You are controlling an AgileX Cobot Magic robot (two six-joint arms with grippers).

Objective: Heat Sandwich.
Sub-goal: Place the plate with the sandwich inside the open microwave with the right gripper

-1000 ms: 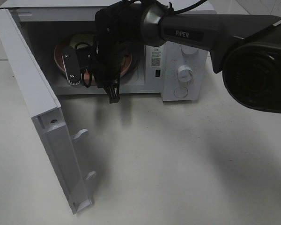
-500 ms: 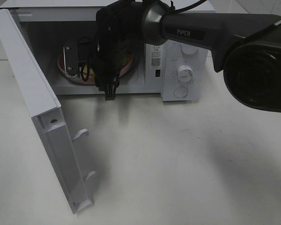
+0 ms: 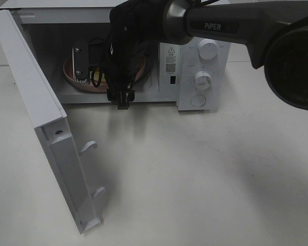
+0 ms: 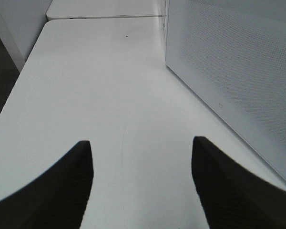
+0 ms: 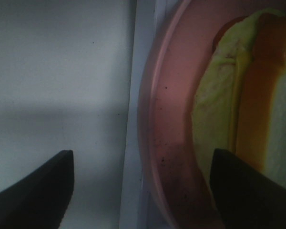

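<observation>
Rotated upright since earlier: spread, empty right hand (image 5: pixel 142 191). Sandwich (image 5: pixel 238 109) on plate (image 5: pixel 164 119) already in microwave (image 3: pixel 203 56); door (image 3: pixel 36 102), frame left, unshut; heating pending.

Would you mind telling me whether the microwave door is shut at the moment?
No, the microwave door stands swung wide open on the left of the exterior view, leaving the pink plate inside visible.

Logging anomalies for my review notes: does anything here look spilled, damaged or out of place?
Only small dark specks on the round pink plate beside the white-bread sandwich, perhaps crumbs or dirt. Nothing looks spilled or tipped inside the open white microwave.
</observation>
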